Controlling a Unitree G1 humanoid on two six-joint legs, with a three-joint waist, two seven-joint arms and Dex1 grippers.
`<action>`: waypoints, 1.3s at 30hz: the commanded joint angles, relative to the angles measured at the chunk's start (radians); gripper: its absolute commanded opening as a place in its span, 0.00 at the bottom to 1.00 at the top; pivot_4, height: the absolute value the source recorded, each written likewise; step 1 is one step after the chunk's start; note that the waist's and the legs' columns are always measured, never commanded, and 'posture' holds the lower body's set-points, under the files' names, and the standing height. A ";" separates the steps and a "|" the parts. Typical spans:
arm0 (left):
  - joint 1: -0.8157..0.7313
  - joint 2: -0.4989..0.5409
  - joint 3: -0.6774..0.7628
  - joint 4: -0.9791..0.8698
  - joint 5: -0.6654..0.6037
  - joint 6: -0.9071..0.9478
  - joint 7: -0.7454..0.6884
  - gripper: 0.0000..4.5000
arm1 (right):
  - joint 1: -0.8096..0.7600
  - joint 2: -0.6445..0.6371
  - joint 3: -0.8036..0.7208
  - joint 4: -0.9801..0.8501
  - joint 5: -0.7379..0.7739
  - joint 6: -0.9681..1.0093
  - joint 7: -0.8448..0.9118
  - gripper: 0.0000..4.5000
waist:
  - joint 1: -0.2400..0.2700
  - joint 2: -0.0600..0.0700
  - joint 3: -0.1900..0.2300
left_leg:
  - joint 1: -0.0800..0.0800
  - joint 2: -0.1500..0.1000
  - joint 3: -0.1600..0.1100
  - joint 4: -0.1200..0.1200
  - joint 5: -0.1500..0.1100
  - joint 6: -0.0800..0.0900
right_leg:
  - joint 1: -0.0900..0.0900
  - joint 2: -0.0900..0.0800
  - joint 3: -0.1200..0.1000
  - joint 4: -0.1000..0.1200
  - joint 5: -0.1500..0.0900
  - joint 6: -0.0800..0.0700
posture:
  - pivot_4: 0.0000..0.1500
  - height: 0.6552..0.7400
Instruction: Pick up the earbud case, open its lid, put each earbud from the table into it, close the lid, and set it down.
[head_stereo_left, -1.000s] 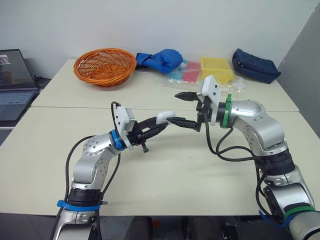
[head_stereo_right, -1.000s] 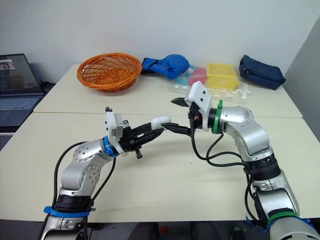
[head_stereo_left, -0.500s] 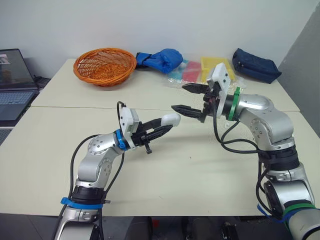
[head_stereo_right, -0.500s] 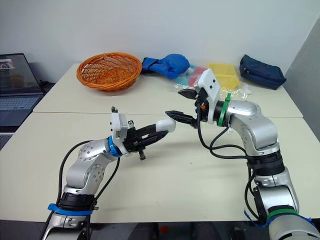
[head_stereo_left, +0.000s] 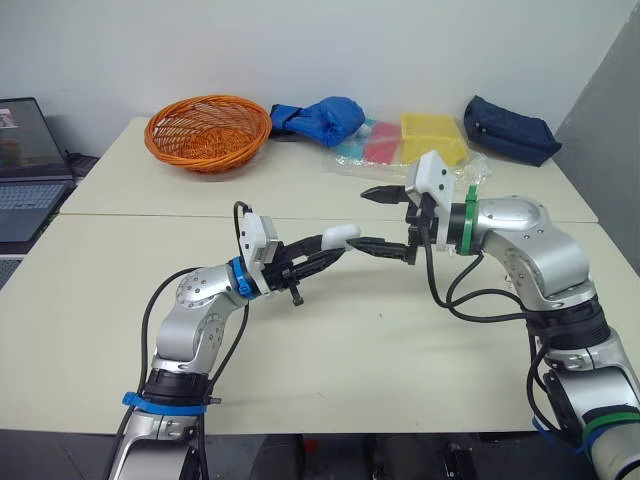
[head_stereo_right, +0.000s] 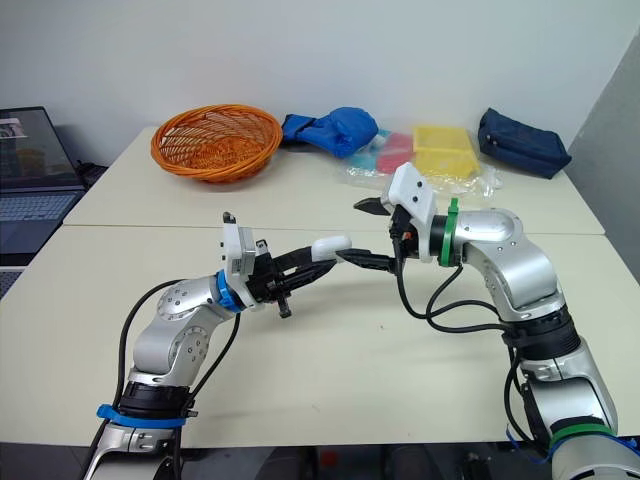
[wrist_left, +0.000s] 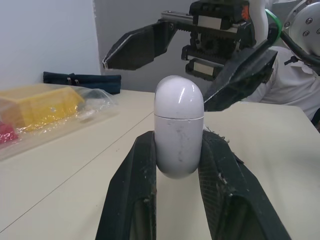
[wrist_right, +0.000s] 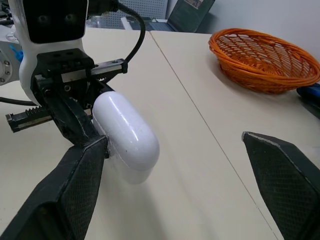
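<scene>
Your left end effector (head_stereo_left: 326, 252) was clamped on the lower half of the white earbud case (wrist_left: 178, 131). It held the case clear of the worktop (head_stereo_left: 330, 345), with the shut lid (wrist_left: 178, 96) pointing out past the fingertips. Your right end effector (head_stereo_left: 358, 217) was spread wide and held nothing. One of its fingers was at the lid end of the case, touching or very nearly; the other stood well apart from it.

The risk, as I judged it, was that the case looked smooth and rounded, and only its base sat between the left fingers. A sideways push from the right finger could have twisted the case or squeezed it out of the grip onto the worktop. A finger pressing below the seam would have missed the lid.
</scene>
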 joint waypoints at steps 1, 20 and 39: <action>-0.021 -0.003 -0.007 -0.024 -0.017 -0.014 -0.008 0.17 | -0.020 0.008 -0.015 0.003 -0.014 -0.023 -0.020 0.99 | 0.000 0.000 0.000 | 0.000 0.000 0.000 0.000 0.000 0.000 | 0.000 0.000 0.000 0.000 0.000 0.000 | 1.00 1.00; -0.008 0.001 -0.016 -0.034 -0.018 -0.016 -0.014 0.17 | -0.036 0.027 -0.119 -0.018 0.106 0.126 -0.043 0.99 | 0.001 0.000 0.000 | 0.000 0.000 0.000 -0.002 0.000 0.000 | 0.000 0.000 0.000 -0.003 0.000 0.000 | 1.00 1.00; 0.008 -0.019 0.112 -0.057 -0.001 -0.022 0.238 0.17 | 0.292 -0.007 -0.400 -0.116 0.008 0.256 -0.548 0.99 | 0.004 0.000 0.000 | 0.000 -0.001 0.001 -0.013 0.000 0.000 | -0.001 -0.002 0.001 -0.009 0.000 -0.001 | 1.00 1.00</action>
